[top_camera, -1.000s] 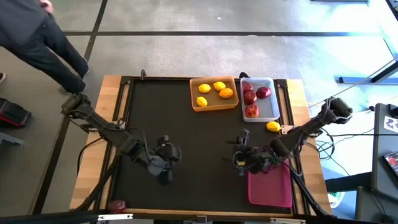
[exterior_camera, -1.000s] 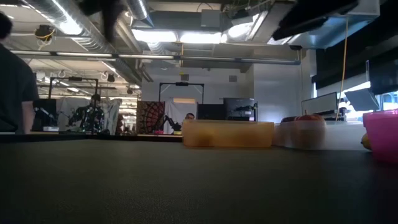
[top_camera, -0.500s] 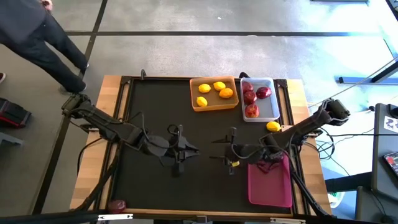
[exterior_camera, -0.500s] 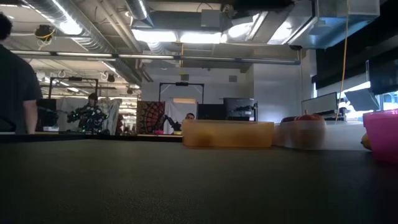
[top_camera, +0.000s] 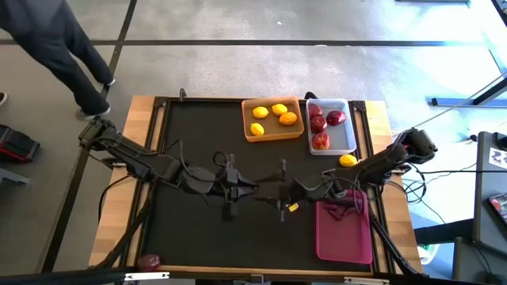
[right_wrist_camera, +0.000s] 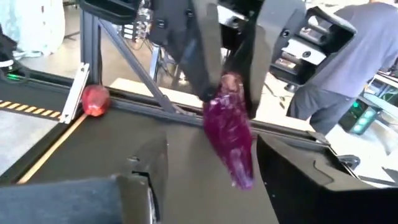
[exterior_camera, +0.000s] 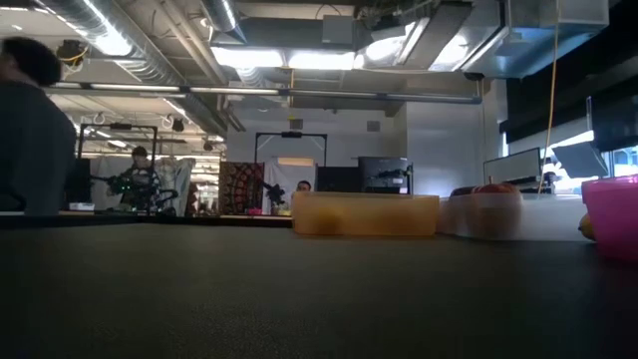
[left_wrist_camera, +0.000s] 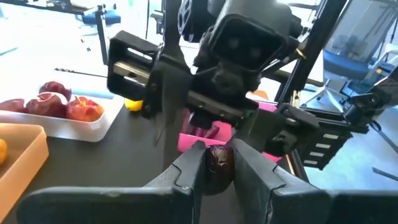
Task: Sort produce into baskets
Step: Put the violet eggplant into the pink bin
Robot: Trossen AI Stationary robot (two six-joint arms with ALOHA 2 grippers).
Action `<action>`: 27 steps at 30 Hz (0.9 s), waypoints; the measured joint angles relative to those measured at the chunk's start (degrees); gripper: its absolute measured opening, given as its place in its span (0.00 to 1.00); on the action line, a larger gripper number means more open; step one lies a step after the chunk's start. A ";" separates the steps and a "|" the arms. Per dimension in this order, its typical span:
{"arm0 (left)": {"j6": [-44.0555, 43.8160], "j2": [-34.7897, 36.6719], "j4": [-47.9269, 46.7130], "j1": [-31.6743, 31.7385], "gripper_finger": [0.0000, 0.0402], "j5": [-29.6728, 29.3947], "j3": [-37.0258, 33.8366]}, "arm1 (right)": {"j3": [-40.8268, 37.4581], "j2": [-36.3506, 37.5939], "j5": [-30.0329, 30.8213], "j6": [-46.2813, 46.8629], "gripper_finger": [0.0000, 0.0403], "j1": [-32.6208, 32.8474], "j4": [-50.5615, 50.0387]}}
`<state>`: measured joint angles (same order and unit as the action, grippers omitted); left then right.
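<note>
Sitting along the far right of the black tabletop point(top_camera: 198, 142): one orange plastic basket point(top_camera: 247, 119) holding three yellow lemons point(top_camera: 261, 112) and one orange-tinted citrus point(top_camera: 288, 119), and one white plastic basket point(top_camera: 348, 131) holding four red apples point(top_camera: 321, 141); lying nearer, one magenta basket point(top_camera: 348, 237) holding dark purple pieces, one loose lemon point(top_camera: 347, 161) and one stray red apple point(right_wrist_camera: 94, 99). Gripping one dark purple elongated piece point(right_wrist_camera: 231, 134) in the narrow-set fingers point(left_wrist_camera: 189, 171) of the left gripper point(top_camera: 238, 190) above mid-tabletop. Having closed in from a second ago, now meeting the right gripper point(top_camera: 279, 195), its fingers point(right_wrist_camera: 152, 165) standing wide either side of the piece.
</note>
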<state>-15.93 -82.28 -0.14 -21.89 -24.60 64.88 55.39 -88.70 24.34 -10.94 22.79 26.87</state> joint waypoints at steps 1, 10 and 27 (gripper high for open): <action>-0.01 0.00 -0.10 0.16 0.17 0.00 0.00 | 0.00 -0.19 -0.36 -0.11 0.48 -0.11 0.48; 0.23 0.00 -0.67 0.15 0.17 0.00 -0.02 | -0.02 -0.42 -1.54 -4.78 0.12 -0.79 2.66; -0.63 2.78 -10.10 -1.08 0.59 -0.28 -0.02 | 0.00 4.83 -0.99 -0.77 0.02 1.74 -10.37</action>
<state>-16.56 -79.50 -10.24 -22.97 -24.88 64.86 55.40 -83.87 23.35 -11.72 24.53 16.50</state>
